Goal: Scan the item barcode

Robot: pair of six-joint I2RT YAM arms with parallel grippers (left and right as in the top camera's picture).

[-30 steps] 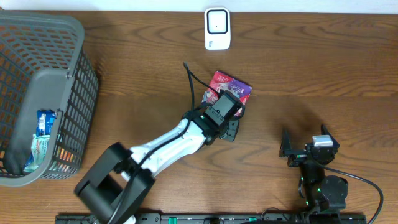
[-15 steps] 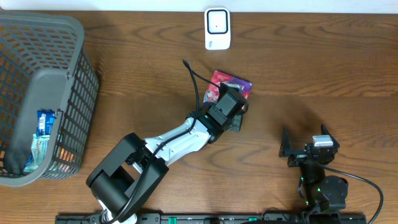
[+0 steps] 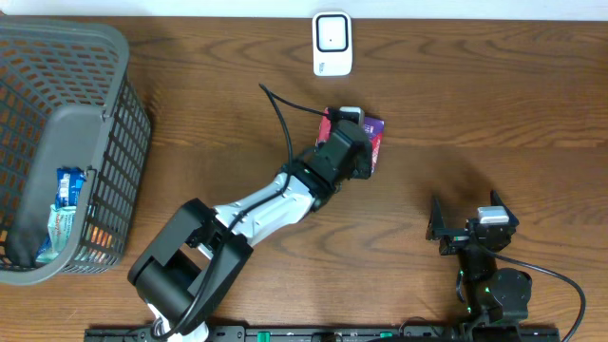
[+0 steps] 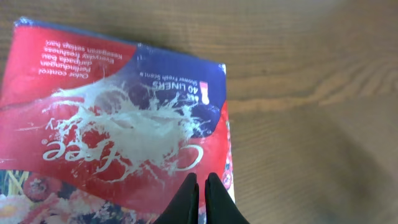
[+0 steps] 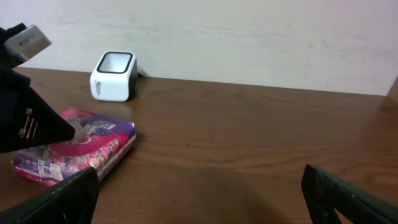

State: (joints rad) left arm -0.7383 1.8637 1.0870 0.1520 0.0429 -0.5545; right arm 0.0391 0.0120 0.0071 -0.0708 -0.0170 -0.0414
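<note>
The item is a flat red and purple packet of liners (image 3: 373,133), lying on the wooden table just below the white barcode scanner (image 3: 332,43). My left gripper (image 4: 200,180) is shut, and its black fingertips rest over the packet's printed top face (image 4: 106,118) near its right edge, with nothing between them. No barcode shows on that face. From the right wrist view the packet (image 5: 74,149) lies left of centre, with the scanner (image 5: 113,76) behind it. My right gripper (image 5: 199,186) stands open and empty near the front right of the table (image 3: 465,217).
A grey mesh basket (image 3: 85,123) stands at the left edge with several packaged items (image 3: 66,204) inside. The left arm (image 3: 266,204) stretches diagonally across the table's middle, and a black cable (image 3: 283,114) loops above it. A white wall backs the table.
The left gripper's jaws have closed and the arm has reached further up toward the scanner. The packet has turned and shifted slightly under it. The right arm has not moved.
</note>
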